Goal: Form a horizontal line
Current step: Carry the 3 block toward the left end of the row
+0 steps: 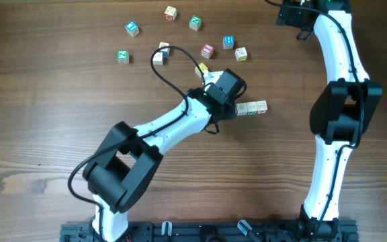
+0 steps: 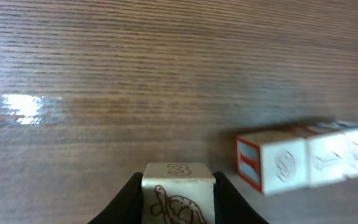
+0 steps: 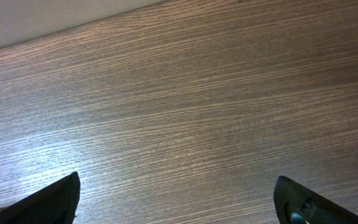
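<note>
My left gripper (image 1: 227, 101) (image 2: 179, 186) is shut on a pale wooden cube (image 2: 179, 202) with a "3" on top and a brown turtle drawing on its near face. It holds the cube low over the table, just left of a short row of pale cubes (image 1: 252, 107) (image 2: 303, 162). Three row cubes show in the left wrist view, and the nearest has a red and blue side face. There is a gap between the held cube and the row. My right gripper (image 1: 299, 20) (image 3: 179, 199) is open and empty at the far right corner.
Several loose cubes lie scattered at the back: blue-faced (image 1: 132, 28) (image 1: 228, 42), green-faced (image 1: 195, 23) (image 1: 122, 56), red-faced (image 1: 207, 50) (image 1: 170, 12), pale ones (image 1: 161, 52) (image 1: 241, 54). A yellow-faced cube (image 1: 201, 69) lies just behind my left wrist. A black cable (image 1: 163, 74) loops over the table.
</note>
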`<state>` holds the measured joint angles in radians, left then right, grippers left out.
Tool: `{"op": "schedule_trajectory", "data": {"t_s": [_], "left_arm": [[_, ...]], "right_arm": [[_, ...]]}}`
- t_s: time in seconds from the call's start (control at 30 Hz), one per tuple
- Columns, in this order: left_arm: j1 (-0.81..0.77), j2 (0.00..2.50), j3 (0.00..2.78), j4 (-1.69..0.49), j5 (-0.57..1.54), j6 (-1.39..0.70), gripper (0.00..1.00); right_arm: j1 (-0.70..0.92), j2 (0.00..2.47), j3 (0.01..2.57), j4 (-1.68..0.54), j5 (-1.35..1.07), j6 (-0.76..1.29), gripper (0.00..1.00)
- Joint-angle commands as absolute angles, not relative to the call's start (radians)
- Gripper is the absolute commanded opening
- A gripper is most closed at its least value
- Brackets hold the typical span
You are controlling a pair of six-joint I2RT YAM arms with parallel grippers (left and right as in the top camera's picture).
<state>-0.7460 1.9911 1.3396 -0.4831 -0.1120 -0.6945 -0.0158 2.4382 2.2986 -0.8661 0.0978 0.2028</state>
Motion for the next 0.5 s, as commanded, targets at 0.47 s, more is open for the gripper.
{"op": "schedule_trajectory", "data": {"t_s": [0.47], "left_arm": [[-0.743, 2.045, 1.34, -0.447, -0.247, -0.711, 0.53]], "right_arm": [[-0.011, 2.431, 2.302, -0.864, 0.096, 0.189, 1.0]]}}
